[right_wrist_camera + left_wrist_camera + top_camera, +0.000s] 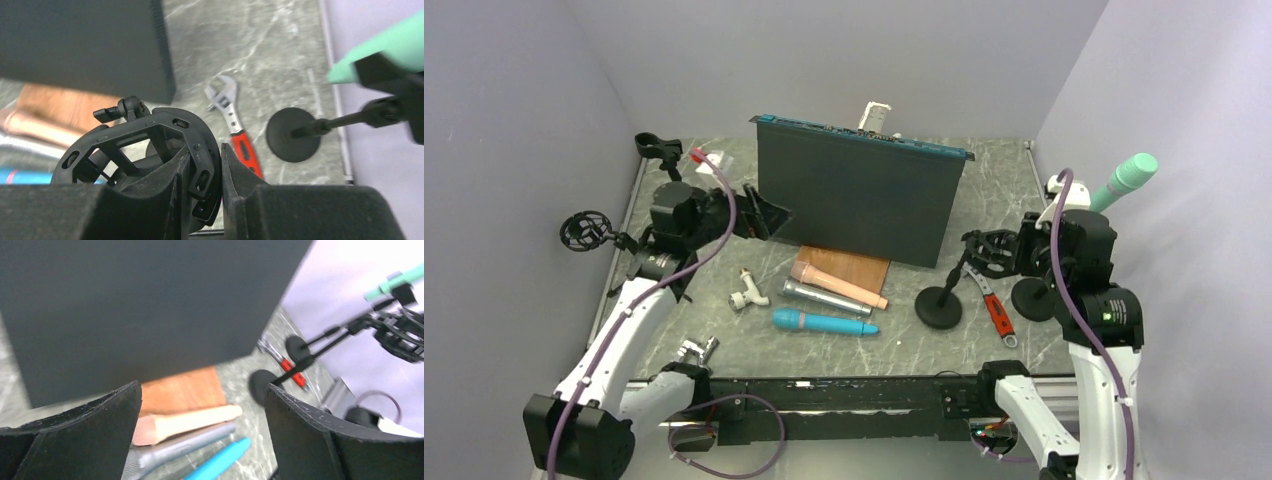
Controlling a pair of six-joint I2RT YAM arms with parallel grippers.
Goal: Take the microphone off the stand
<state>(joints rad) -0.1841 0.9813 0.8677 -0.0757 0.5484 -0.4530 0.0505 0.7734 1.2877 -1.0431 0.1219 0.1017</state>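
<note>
A mint-green microphone [1129,180] sits tilted in the clip of a black stand with a round base [1032,298] at the far right; it also shows in the right wrist view [385,47] and in the left wrist view [400,280]. My right gripper [996,250] is shut on the black ring mount [150,145] of a second, empty stand, whose base [937,308] stands to the left of the first. In its wrist view the right gripper [220,165] pinches the ring's rim. My left gripper [764,215] is open and empty, above the left of the table, far from the mint microphone.
A dark upright panel [859,195] stands mid-table on a wooden board [849,265]. Pink [839,285], silver [824,298] and blue [824,322] microphones lie in front of it. A red-handled wrench [994,305] lies between the two bases. Two empty mounts [584,230] stand at the left edge.
</note>
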